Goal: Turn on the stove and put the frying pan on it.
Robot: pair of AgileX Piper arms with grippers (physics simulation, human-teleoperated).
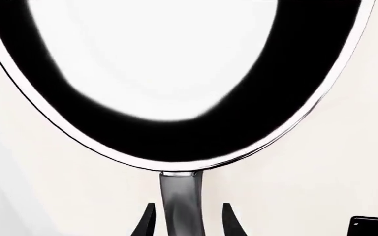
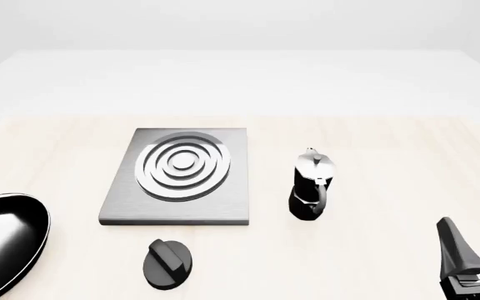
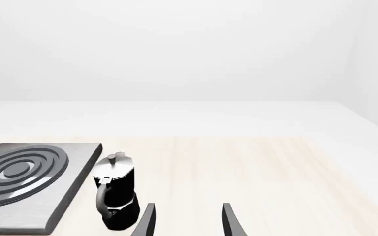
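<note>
Now the left gripper [image 1: 189, 221] is straddling the frying pan [image 2: 2, 240] handle, fingers wide, seemingly not yet clamping. The pan is sitting at the table's near-left edge, apart from the stove [image 2: 180, 175]; the knob [image 2: 167, 264] is lying before it. The right gripper [image 2: 474, 247] is idling open. Moka pot [image 2: 311, 187] is standing beside the stove. Pale wood table [image 2: 374, 131], white surroundings.

Frying pan [image 2: 7, 240] lies left of the stove [image 2: 177, 178], apart.

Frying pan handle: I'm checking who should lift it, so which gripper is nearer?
Left. The left gripper has its jaws on either side of the frying pan handle. The right gripper sits at the table's far right, beyond the moka pot.
</note>
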